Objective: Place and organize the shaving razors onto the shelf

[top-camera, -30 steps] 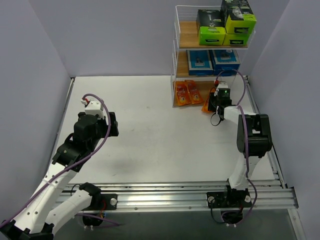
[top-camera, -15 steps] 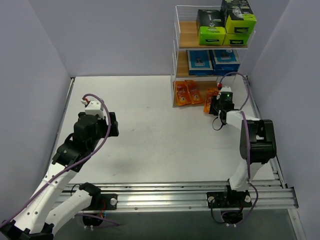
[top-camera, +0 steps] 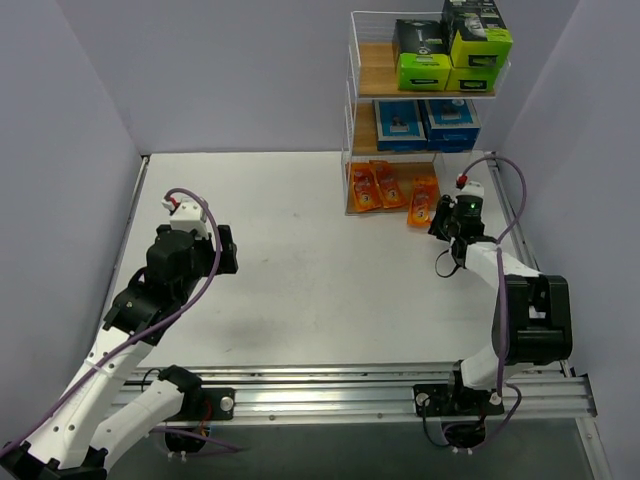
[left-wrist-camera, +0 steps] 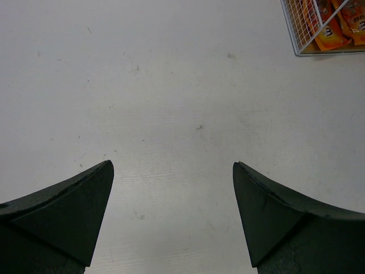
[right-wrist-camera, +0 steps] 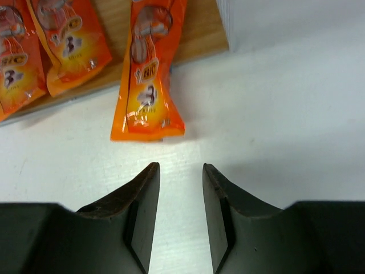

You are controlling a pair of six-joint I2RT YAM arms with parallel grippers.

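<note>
— Where's the orange packet (right-wrist-camera: 147,80)?
— Glossy, BIC lettering, lying half on the bottom board of the shelf (top-camera: 375,65), half past its front edge.
— Jaws?
— The right gripper (right-wrist-camera: 180,166), just before the shelf: narrowly apart, empty. The left gripper (left-wrist-camera: 173,165): wide apart, empty.

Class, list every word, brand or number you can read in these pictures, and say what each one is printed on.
"BIC": on the orange packet lying half on the shelf's bottom board, half on the table.
"3": same packet, under the brand.
"BIC": fainter, on the neighbouring orange packet.
Black-and-green boxes and blue cards: print too small to read.
</note>
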